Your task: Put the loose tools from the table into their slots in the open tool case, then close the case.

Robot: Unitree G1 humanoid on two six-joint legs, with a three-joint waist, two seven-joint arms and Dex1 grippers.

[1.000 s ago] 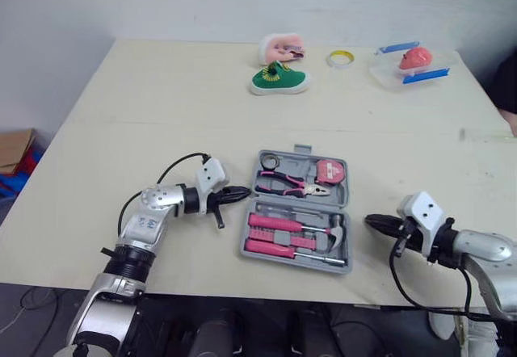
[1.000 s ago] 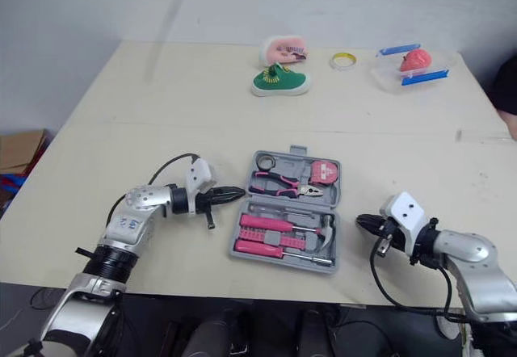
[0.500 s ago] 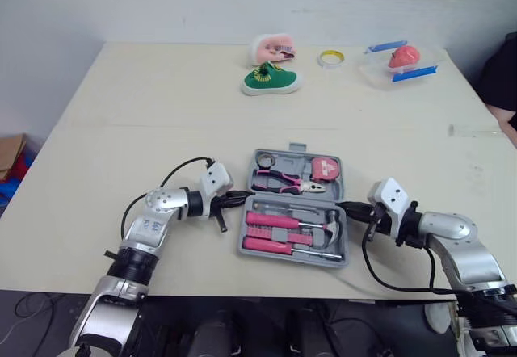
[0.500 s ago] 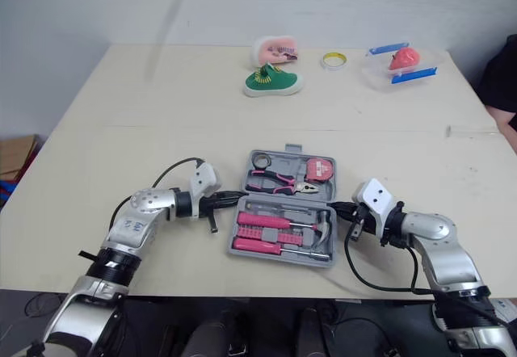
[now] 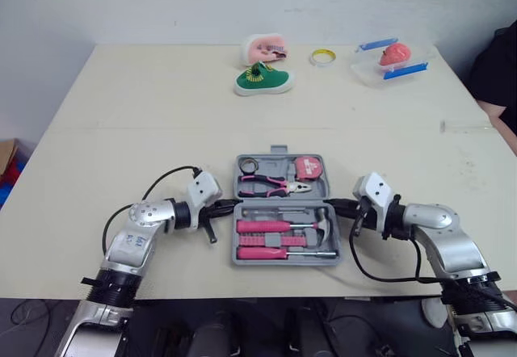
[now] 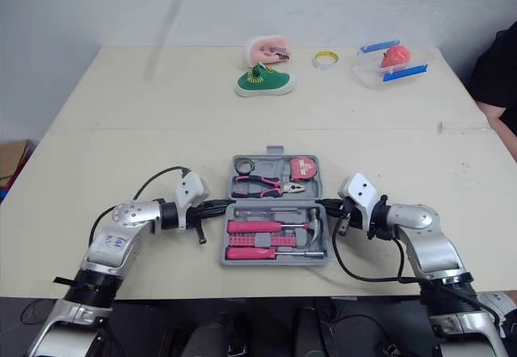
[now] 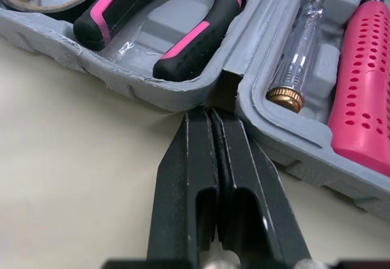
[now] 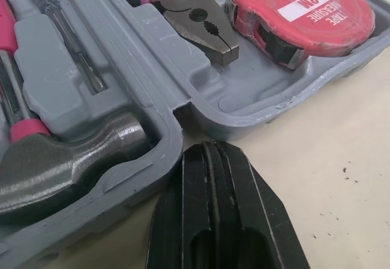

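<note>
The grey tool case (image 5: 282, 256) lies open at the table's near middle. Its far half holds a tape roll (image 5: 247, 165), pink-handled pliers (image 5: 273, 182) and a red tape measure (image 5: 308, 168). Its near half holds pink-handled tools (image 5: 266, 227) and a hammer (image 5: 325, 224). My left gripper (image 5: 229, 204) is shut, its tip at the hinge notch on the case's left side (image 7: 224, 92). My right gripper (image 5: 332, 205) is shut too, its tip at the hinge notch on the case's right side (image 8: 183, 114).
At the table's far side sit a green shoe (image 5: 262, 80), a pink toy (image 5: 265, 48), a yellow tape ring (image 5: 323, 56) and a clear container (image 5: 389, 56) with blue clips. A person's dark sleeve (image 5: 499, 66) shows at the right edge.
My right gripper has moved left from the table's near right up to the case's right side. The left gripper stays at the case's left side. The camera has shifted.
</note>
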